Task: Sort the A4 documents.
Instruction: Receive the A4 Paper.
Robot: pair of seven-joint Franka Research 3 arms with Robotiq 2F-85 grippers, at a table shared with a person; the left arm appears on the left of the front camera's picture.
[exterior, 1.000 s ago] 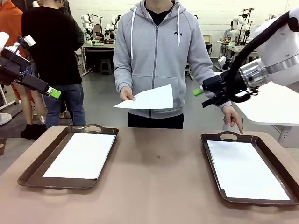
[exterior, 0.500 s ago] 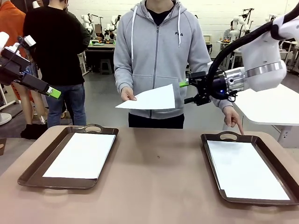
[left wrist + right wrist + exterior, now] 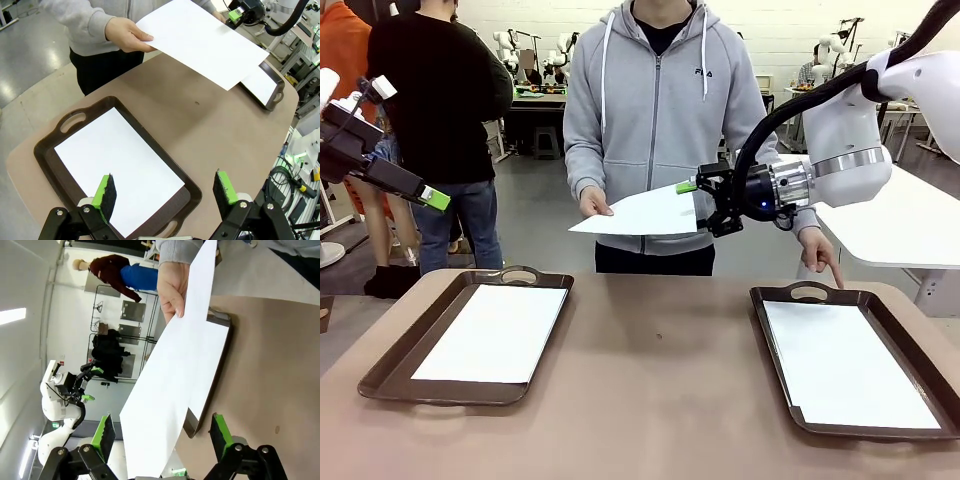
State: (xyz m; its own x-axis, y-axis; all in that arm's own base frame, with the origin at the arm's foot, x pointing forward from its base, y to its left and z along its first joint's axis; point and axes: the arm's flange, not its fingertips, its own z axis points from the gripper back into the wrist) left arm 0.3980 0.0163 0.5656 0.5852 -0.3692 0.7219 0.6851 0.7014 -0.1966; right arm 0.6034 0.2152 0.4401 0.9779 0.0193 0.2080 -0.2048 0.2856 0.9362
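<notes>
Two dark brown handled plastic trays (image 3: pixel 390 365) (image 3: pixel 772 330) on tan rounded worktop (image 3: pixel 660 390), well apart, left and right. Grey concrete floor (image 3: pixel 535 215) beyond.

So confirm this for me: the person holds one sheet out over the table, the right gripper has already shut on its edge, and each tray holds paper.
Not quite. The right gripper is open, its jaws standing either side of the held sheet's edge, as the right wrist view shows. The rest stands: the person's hand holds the sheet out, and the left tray and right tray each hold paper.
</notes>
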